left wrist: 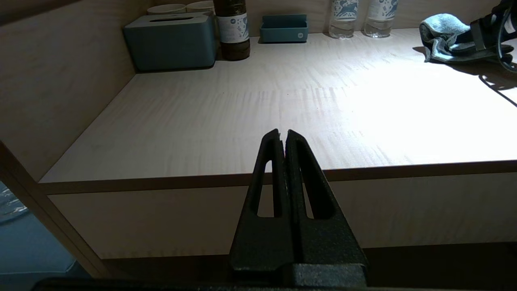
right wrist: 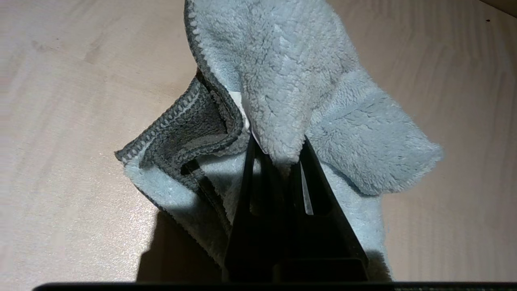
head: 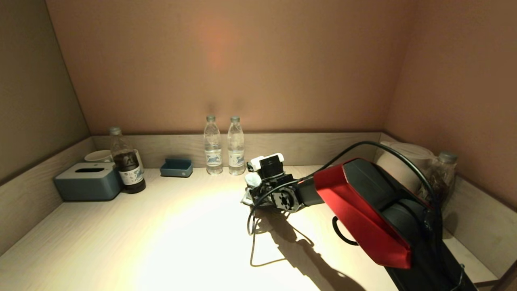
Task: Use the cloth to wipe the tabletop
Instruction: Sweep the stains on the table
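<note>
Broadly, the surface [head: 121,238] is seen as a wide pale wood-grain top walled by a low rim, with most of its bare area stretching toward the robot's left and toward the near edge. Along the back, a tissue box [head: 87,182], a dark bottle [head: 127,165], a small blue tray [head: 176,167] and two water bottles [head: 224,147] are lined up.

The right arm is reached out over the middle of the surface, and its end effector [right wrist: 288,161] is closed on a bunched fold of the cloth [right wrist: 291,81]. The rest of the cloth is draped down onto the wood directly beyond and beneath the fingertips, so it is touching the surface just in front of the water bottles. The unwiped stretch is judged to lie mostly to the left of the held cloth, so a sweep that way seems called for.

The left end effector [left wrist: 282,135] is parked off the near edge, fingers pressed together on nothing, well apart from the cloth.
</note>
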`<state>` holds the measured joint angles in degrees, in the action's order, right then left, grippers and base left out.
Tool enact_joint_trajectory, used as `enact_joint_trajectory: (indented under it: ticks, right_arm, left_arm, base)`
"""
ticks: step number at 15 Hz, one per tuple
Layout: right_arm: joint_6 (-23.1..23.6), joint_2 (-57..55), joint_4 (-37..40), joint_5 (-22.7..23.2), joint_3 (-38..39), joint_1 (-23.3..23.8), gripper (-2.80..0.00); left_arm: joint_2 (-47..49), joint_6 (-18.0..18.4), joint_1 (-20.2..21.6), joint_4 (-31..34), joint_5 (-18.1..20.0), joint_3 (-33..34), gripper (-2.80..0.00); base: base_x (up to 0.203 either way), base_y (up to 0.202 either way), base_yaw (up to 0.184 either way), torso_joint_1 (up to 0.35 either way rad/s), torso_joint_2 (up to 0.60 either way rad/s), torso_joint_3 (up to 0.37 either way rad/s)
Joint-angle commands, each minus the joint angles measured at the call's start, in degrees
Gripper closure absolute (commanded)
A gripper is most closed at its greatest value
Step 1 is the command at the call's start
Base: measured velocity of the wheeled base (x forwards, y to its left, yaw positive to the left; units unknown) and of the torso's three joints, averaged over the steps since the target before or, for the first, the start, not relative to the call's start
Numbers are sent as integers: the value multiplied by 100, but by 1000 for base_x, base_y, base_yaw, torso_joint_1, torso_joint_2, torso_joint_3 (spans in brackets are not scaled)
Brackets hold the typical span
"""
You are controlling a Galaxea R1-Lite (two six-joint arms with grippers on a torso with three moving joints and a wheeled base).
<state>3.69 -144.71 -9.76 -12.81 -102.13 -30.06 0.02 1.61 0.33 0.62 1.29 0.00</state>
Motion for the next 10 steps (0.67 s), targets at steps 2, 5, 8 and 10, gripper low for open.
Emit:
enact_joint_trajectory:
  ticks: [2,5,8,10]
  right_arm:
    - [-82,152,-46,2,213,-336,0]
    - [-141,360,-287,25,700,-797,0]
    - [-113,590,-762,33,1230,-1335,0]
    - [-76,665,-1015,33,1510,-1764,0]
  left_arm:
    - [-2,-3,2,-1,3,0,0]
    - [-2,6,2,-1,3,0,0]
    - [-2,6,2,-1,3,0,0]
    - [-2,6,2,-1,3,0,0]
  base:
    - [0,0,0,0,0,0]
    - [0,0,0,0,0,0]
    - [0,0,0,0,0,0]
    - [0,0,0,0,0,0]
